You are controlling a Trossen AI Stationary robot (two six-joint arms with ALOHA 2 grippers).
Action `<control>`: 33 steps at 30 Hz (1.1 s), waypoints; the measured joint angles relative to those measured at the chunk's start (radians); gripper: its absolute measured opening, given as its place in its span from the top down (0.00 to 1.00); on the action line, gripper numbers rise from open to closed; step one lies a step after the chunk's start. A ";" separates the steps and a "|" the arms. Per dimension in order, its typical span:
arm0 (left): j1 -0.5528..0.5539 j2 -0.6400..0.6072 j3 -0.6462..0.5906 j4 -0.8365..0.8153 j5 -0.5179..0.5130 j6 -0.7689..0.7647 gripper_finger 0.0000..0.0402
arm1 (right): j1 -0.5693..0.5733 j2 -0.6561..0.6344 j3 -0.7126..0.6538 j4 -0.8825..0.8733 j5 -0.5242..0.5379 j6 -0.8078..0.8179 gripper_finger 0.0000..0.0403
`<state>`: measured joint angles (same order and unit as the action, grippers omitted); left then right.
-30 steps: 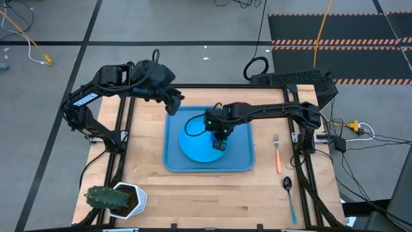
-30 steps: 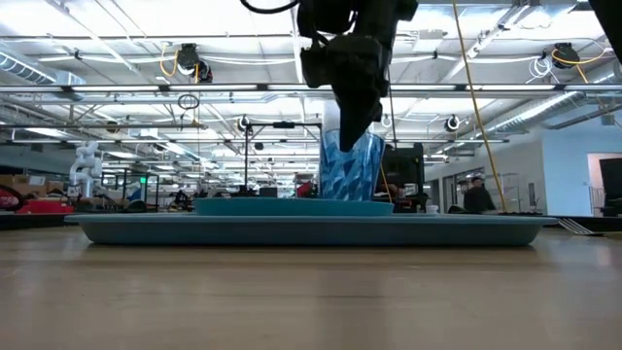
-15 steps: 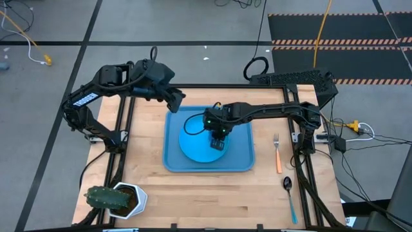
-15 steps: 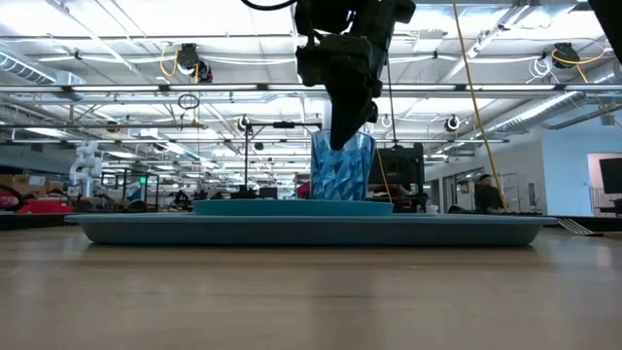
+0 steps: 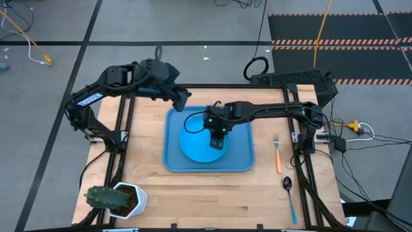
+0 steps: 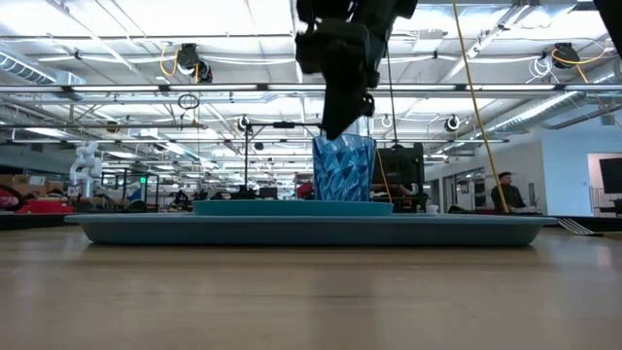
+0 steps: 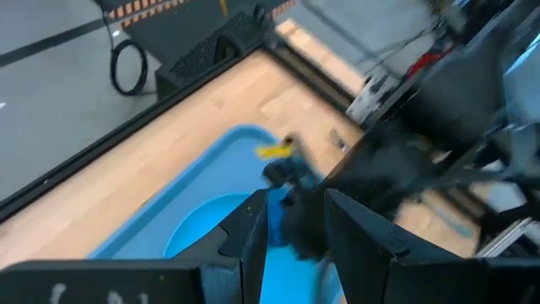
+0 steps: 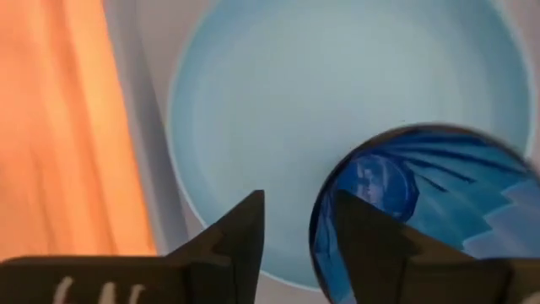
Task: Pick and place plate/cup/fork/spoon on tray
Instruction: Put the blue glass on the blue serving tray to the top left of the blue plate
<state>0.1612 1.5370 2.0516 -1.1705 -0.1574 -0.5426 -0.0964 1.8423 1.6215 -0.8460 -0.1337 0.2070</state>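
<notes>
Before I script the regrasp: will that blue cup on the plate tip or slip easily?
The cup stands upright on the plate and is taller than wide, so a sideways nudge may well tip it. Thin translucent plastic suggests it is light and may flex. Its ribbed wall probably helps grip.

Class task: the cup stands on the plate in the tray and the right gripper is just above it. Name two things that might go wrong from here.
1. The right gripper hangs close over the cup's rim; moving sideways before rising could tip the cup on the plate.
2. The left gripper waits over the tray's far corner, near the right arm, so the arms might collide.
3. The fork and spoon lie flat on the table, hard to pinch.
</notes>
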 joint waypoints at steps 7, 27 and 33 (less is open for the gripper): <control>-0.002 0.011 0.000 -0.037 0.001 0.061 0.70 | -0.024 -0.125 0.000 0.042 0.009 0.021 0.65; 0.022 0.277 -0.001 -0.064 0.117 -0.032 0.70 | -0.164 -0.369 0.001 -0.336 0.293 0.207 0.65; 0.022 0.331 -0.001 -0.034 0.161 -0.094 0.70 | -0.164 -0.387 0.001 -0.461 0.322 0.246 0.65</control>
<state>0.1833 1.8679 2.0506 -1.2040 0.0039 -0.6368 -0.2608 1.4555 1.6222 -1.3073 0.1882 0.4535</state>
